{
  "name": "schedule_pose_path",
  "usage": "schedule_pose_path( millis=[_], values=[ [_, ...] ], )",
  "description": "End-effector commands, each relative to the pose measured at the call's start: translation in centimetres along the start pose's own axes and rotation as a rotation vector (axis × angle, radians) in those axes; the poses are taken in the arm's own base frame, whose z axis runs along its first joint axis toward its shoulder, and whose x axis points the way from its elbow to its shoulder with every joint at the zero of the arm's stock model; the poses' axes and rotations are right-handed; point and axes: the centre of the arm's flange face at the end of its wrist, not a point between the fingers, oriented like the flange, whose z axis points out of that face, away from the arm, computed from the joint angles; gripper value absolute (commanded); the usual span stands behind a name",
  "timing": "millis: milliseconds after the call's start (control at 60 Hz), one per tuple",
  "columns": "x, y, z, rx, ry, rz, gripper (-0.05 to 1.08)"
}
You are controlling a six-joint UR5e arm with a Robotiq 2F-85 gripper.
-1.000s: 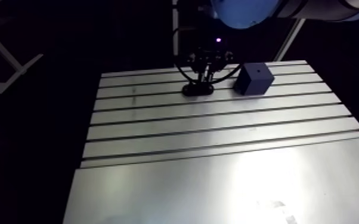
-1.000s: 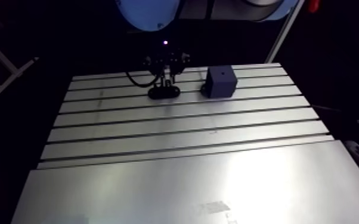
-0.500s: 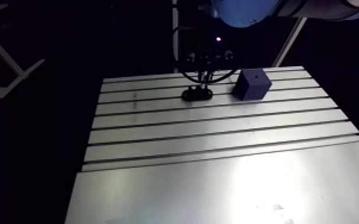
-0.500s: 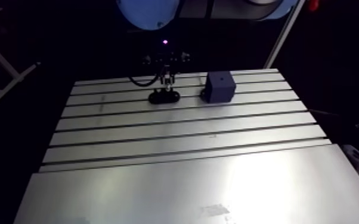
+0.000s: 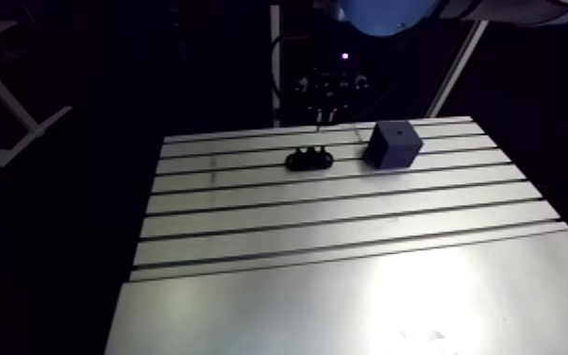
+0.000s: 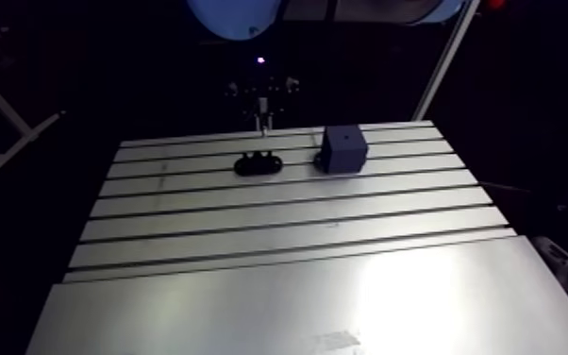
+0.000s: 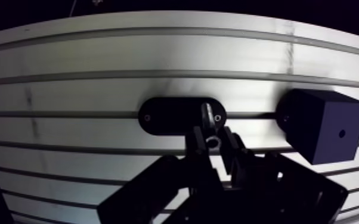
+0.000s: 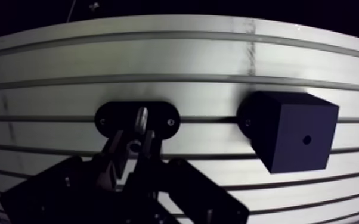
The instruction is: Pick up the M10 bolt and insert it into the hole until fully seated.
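Gripper: we see the black two-finger metal gripper (image 7: 212, 144) pinching the bolt, its fingers pressed on the head end, raised above the table.
Bolt: the glossy grey steel M10 bolt (image 7: 207, 114) sits between the fingers, its slim round shank pointing down at the holder; in the arm view it hangs clear of the holder and does not touch it.
Holder: a matt black oval plate (image 7: 170, 114) with rounded ends and a small dot near each end lies flat across one table slot.
Cube: a dark, matt, sharp-edged cube (image 7: 322, 128) stands just beside the holder, apart from it.
Hole: we make out a small round hole (image 7: 341, 133) in the cube's top face.
Table: the brushed aluminium table (image 7: 98, 53) has long, straight, parallel slots.
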Motion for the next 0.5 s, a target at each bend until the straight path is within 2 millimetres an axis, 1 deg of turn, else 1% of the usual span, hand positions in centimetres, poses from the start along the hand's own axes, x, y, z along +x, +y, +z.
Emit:
schedule_pose_path(
  millis=[17, 67, 83, 100, 117, 167, 200, 317, 333, 417, 450, 500],
  values=[
    [0.3, 0.2, -2.0, 0.009, -0.044, 0.003, 1.05],
    [0.3, 0.2, -2.3, 0.012, -0.056, 0.003, 1.05],
    [0.3, 0.2, -2.8, 0.012, -0.058, 0.005, 1.06],
    [0.3, 0.2, -2.8, 0.012, -0.058, 0.005, 1.06],
    [0.5, 0.4, -3.5, 0.01, -0.052, 0.005, 1.06],
    [0.6, 0.4, -4.1, 0.008, -0.048, 0.004, 1.07],
    [0.9, 0.4, -5.0, 0.007, -0.059, 0.005, 1.07],
    [1.4, 0.7, -6.4, 0.007, -0.08, 0.008, 1.08],
    [1.6, 1.0, -6.9, 0.006, -0.08, 0.012, 1.08],
    [1.9, 1.7, -7.6, 0.005, -0.082, 0.021, 1.08],
    [2.2, 2.6, -8.3, 0.005, -0.09, 0.034, 1.08],
    [2.3, 3.1, -8.6, 0.007, -0.098, 0.042, 1.08]
  ],
)
